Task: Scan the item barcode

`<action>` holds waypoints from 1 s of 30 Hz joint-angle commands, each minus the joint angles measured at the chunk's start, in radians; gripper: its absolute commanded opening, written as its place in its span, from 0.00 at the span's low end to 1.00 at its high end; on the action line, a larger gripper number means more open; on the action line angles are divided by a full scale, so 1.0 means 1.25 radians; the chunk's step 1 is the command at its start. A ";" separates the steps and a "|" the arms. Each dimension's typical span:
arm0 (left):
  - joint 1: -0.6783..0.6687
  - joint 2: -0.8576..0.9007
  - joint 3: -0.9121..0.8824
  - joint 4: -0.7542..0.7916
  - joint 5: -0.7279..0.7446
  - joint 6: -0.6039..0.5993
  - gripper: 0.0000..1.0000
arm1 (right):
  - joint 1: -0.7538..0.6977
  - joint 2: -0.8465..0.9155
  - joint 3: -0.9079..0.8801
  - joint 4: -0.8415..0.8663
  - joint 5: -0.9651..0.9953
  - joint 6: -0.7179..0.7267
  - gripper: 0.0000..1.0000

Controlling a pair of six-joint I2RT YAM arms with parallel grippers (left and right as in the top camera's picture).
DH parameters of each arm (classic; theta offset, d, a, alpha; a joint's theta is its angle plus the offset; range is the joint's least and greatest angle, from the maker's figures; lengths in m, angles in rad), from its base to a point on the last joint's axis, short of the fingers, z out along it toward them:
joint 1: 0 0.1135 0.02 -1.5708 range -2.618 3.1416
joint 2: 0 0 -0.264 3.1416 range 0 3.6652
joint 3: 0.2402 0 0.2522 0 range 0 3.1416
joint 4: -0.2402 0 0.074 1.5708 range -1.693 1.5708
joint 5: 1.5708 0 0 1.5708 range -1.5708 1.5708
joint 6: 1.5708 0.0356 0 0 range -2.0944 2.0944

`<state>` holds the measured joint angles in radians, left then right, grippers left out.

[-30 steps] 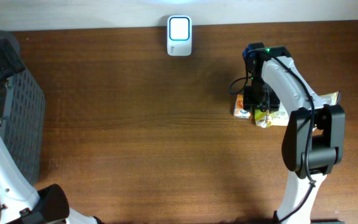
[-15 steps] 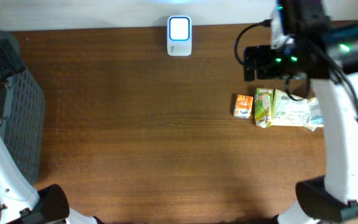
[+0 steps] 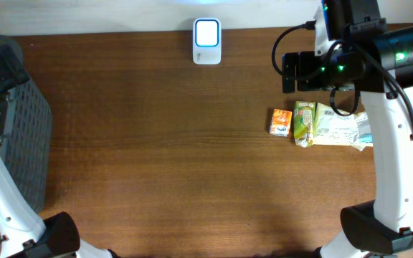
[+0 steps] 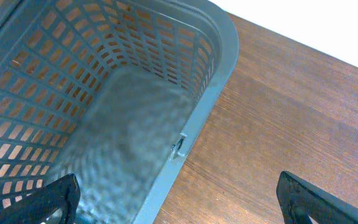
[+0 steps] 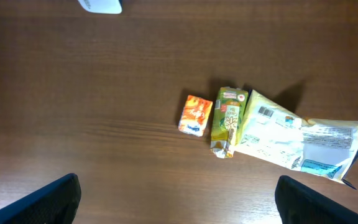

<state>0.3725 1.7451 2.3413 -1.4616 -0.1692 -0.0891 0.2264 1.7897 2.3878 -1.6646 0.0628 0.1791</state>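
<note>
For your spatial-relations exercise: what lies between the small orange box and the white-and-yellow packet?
A green carton, clearest in the right wrist view.

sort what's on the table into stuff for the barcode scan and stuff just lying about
For the job: white scanner; orange carton; green carton; white packet. Any of the three could be the item.

Lying about: grey basket, likely not needed for scanning.
</note>
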 commanded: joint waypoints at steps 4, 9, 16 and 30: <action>0.003 0.002 0.007 0.001 0.000 0.012 0.99 | 0.051 -0.113 -0.088 0.150 0.258 -0.018 0.99; 0.003 0.002 0.007 0.001 0.000 0.012 0.99 | 0.016 -0.271 -0.290 0.431 0.283 -0.017 0.99; 0.003 0.002 0.007 0.001 0.000 0.012 0.99 | -0.129 -0.566 -0.657 0.808 0.096 -0.017 0.99; 0.003 0.002 0.007 0.001 0.000 0.012 0.99 | -0.168 -1.144 -1.521 1.532 0.096 -0.009 0.99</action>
<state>0.3725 1.7447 2.3413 -1.4624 -0.1696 -0.0891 0.0174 0.4400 0.6525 0.1909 0.1921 0.1581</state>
